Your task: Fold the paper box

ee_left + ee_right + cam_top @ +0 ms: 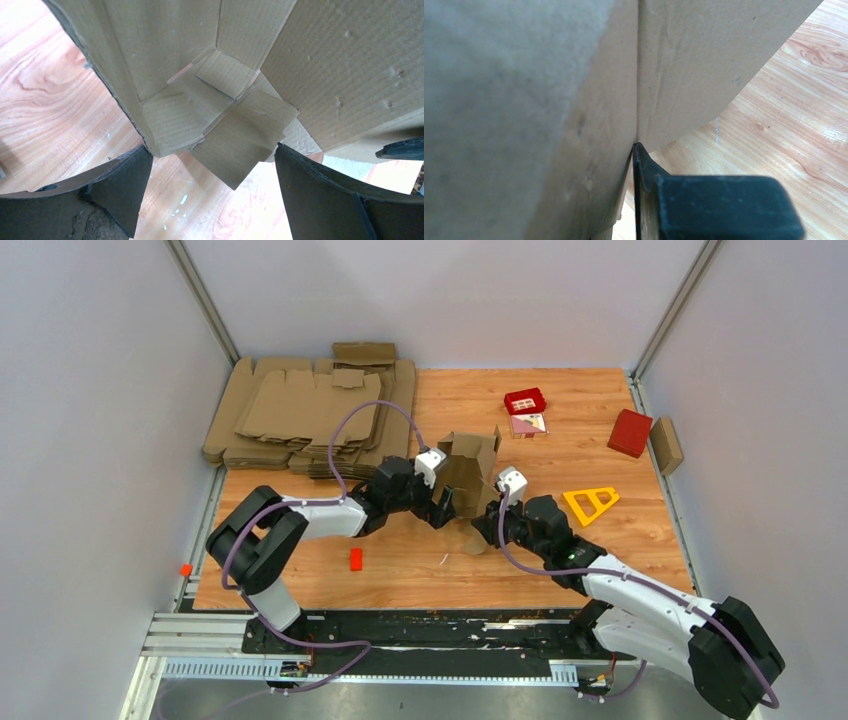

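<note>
The paper box (pixel 470 472) is a brown cardboard piece, partly folded and standing upright mid-table between both grippers. In the left wrist view its inside corner and loose bottom flaps (pixel 235 135) hang just ahead of my fingertips. My left gripper (pixel 443 506) (pixel 214 147) is open wide at the box's lower left, with both dark fingers (pixel 120 185) apart and gripping nothing. My right gripper (pixel 488 520) (pixel 634 150) is shut on a wall of the box (pixel 574 100). One of its fingers (pixel 646 175) presses the panel; the other is hidden behind the cardboard.
A pile of flat cardboard blanks (pixel 310 415) fills the back left. Two red boxes (pixel 525 400) (pixel 630 432) and a brown block (pixel 667 445) sit at the back right. A yellow triangle frame (pixel 592 502) lies right of the right arm, and a small red piece (pixel 356 559) lies near the front.
</note>
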Controlling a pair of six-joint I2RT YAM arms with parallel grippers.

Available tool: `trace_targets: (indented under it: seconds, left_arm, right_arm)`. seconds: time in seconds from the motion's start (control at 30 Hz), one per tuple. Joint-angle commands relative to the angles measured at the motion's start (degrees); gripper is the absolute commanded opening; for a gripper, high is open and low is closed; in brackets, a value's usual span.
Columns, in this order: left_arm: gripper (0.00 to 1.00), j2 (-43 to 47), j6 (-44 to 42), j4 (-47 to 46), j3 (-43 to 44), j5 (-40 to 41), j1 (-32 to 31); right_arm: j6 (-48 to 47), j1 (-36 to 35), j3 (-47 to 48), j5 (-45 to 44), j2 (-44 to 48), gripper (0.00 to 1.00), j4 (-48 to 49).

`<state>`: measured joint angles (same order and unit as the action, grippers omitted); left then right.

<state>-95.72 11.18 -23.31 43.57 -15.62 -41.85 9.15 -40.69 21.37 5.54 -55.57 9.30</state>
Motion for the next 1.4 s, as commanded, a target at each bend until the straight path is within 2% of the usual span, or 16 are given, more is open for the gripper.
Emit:
trace_targets:
  seconds: [0.0, 0.63, 0.87, 1.17, 1.27, 1.37]
  left_arm:
    - [0.98, 0.8, -0.3, -5.8, 0.2, -4.3, 0.8]
    - [1.0, 1.2, -1.9, -7.5, -1.1, -1.2, 1.4]
    - [0.96, 0.7, -2.3, -5.5, -0.6, -0.4, 1.4]
    - [0.97, -0.2, -2.3, -6.7, -0.6, -4.1, 1.3]
    - [0.94, -1.1, -2.2, -6.0, 0.2, -2.7, 1.2]
    - [0.82, -2.2, -1.7, -4.9, 1.2, -0.6, 1.1]
  right_arm:
    - [-1.4, -0.3, 0.5, -0.5, 1.9, 0.17, -0.3]
    - [-1.7, 0.9, 1.6, -0.3, 0.9, 0.17, -1.9]
    - [-1.9, 1.3, 1.6, -0.1, 1.1, 0.18, -2.1]
    - [-1.7, 1.7, 1.7, 1.4, 1.0, 0.18, -1.9]
    - [-1.7, 1.7, 1.7, 1.7, 0.9, 0.18, -1.7]
    - [-1.7, 1.7, 1.8, 1.8, 0.5, 0.18, -1.6]
